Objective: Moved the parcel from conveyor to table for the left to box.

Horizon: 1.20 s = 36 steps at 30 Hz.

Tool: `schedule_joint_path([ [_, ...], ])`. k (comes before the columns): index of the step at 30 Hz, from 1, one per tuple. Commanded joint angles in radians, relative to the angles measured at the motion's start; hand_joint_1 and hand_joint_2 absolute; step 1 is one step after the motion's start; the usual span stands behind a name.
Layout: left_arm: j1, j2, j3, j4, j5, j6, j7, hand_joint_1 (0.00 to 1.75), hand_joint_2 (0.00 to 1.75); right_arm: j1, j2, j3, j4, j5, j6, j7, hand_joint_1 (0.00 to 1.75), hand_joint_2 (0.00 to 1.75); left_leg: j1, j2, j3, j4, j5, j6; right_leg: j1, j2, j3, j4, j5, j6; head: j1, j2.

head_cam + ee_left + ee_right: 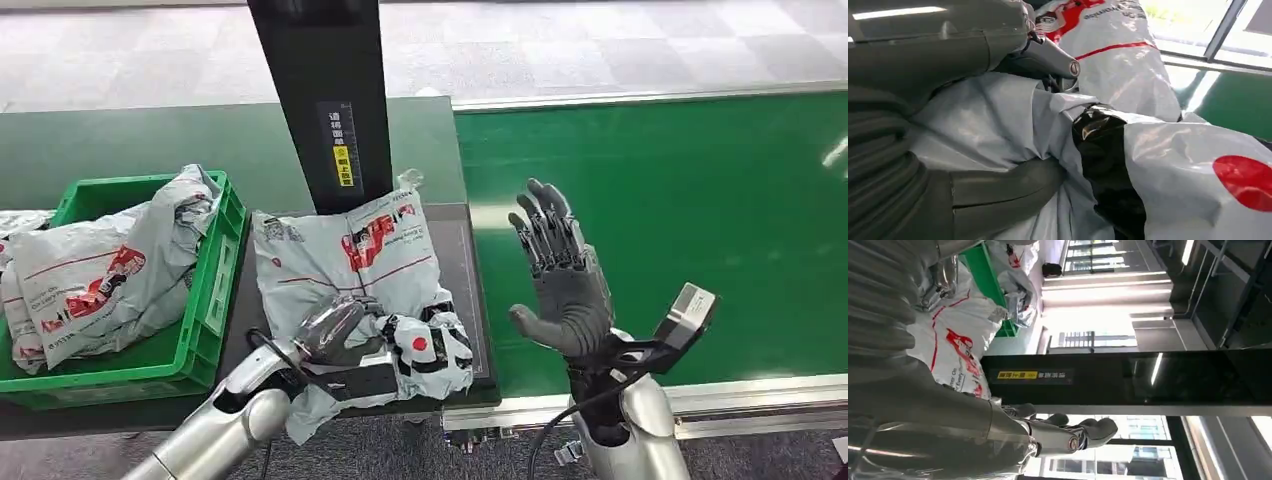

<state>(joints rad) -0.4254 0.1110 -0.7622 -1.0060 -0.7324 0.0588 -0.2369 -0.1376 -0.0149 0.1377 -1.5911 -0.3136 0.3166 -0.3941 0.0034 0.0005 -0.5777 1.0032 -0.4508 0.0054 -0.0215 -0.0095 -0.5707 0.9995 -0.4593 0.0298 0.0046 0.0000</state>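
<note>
The grey parcel (pixel 345 250) with red print lies on the dark tabletop (pixel 468 290) just beside the green conveyor (pixel 660 230), at the foot of a black post (pixel 325 100). The left robot hand (pixel 345 340) grips its crumpled near end, the thumb (pixel 1008 192) pressed into the plastic in the left wrist view, though how far the fingers wrap is hard to tell. The right robot hand (pixel 560 270) is raised over the conveyor's edge, fingers spread and holding nothing, and a green crate (pixel 215 290) of similar bags stands to the left of the parcel.
</note>
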Motion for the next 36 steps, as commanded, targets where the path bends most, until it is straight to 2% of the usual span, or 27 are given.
schedule_joint_path([
  [1,-0.035,0.03,-0.003,0.016,0.014,0.056,-0.006,1.75,1.75,-0.003,0.015,-0.002,0.029,-0.007,-0.008,0.004,0.0,1.75,0.001,0.001,0.002,-0.001,0.0,-0.001,0.001,0.001,0.001,-0.001,0.0,-0.002,0.0,0.0],
  [6,-0.017,0.068,0.106,-0.181,0.091,0.211,-0.04,1.75,1.75,0.033,0.017,-0.011,-0.006,-0.003,-0.034,0.011,0.0,1.75,0.001,0.0,0.0,0.001,0.0,-0.001,0.001,0.0,0.0,0.0,0.0,-0.002,0.0,0.0],
  [10,-0.006,0.088,0.132,-0.246,0.108,0.214,-0.034,1.75,1.75,0.039,0.015,-0.009,-0.011,-0.003,-0.039,0.012,0.0,1.75,0.001,0.001,-0.001,0.001,0.0,-0.001,0.001,0.001,-0.001,0.0,0.0,-0.001,0.0,0.0],
  [15,0.06,0.113,0.267,-0.476,0.176,0.384,-0.104,1.75,1.75,0.045,0.012,0.005,-0.016,-0.011,-0.064,0.017,0.0,1.75,0.001,0.002,-0.001,0.001,-0.001,-0.001,0.001,0.002,-0.002,0.001,0.0,-0.002,0.0,0.0],
  [17,0.075,0.125,0.291,-0.526,0.185,0.382,-0.103,1.75,1.75,0.05,0.01,0.009,-0.019,-0.011,-0.067,0.017,0.0,1.75,0.001,0.002,-0.002,0.001,-0.001,-0.001,0.001,0.002,-0.003,0.001,0.0,-0.002,0.0,0.0],
  [19,0.075,0.125,0.291,-0.526,0.185,0.382,-0.103,1.75,1.75,0.05,0.01,0.009,-0.019,-0.011,-0.067,0.017,0.0,1.75,0.001,0.002,-0.001,0.001,-0.001,-0.001,0.001,0.003,-0.002,0.001,0.0,-0.002,0.0,0.0],
  [21,0.089,0.118,0.339,-0.563,0.194,0.443,-0.137,1.75,1.75,0.05,0.003,0.014,-0.018,-0.013,-0.072,0.016,0.0,1.75,0.001,0.002,0.0,0.0,-0.001,-0.001,0.001,0.002,-0.001,0.0,0.0,-0.002,0.0,0.0],
  [29,0.109,0.123,0.544,-0.764,0.251,0.52,-0.184,1.75,1.75,0.056,-0.006,0.014,-0.016,-0.029,-0.087,0.011,0.0,1.75,0.001,0.002,-0.001,0.001,0.0,-0.001,0.001,0.002,-0.002,0.001,0.0,-0.002,0.0,0.0],
  [34,0.183,0.142,0.637,-0.839,0.306,0.565,-0.246,1.75,1.75,0.087,-0.001,0.005,-0.049,-0.026,-0.097,0.012,0.0,1.75,0.002,0.004,0.002,-0.001,-0.001,-0.001,0.002,0.004,0.0,-0.001,0.0,-0.003,0.0,0.0],
  [36,0.194,0.125,0.681,-0.853,0.302,0.597,-0.272,1.75,1.75,0.129,0.007,-0.008,-0.096,-0.017,-0.117,0.009,0.0,1.75,0.001,0.003,0.002,-0.001,-0.001,-0.001,0.001,0.004,0.001,-0.001,-0.001,-0.003,0.0,0.0],
])
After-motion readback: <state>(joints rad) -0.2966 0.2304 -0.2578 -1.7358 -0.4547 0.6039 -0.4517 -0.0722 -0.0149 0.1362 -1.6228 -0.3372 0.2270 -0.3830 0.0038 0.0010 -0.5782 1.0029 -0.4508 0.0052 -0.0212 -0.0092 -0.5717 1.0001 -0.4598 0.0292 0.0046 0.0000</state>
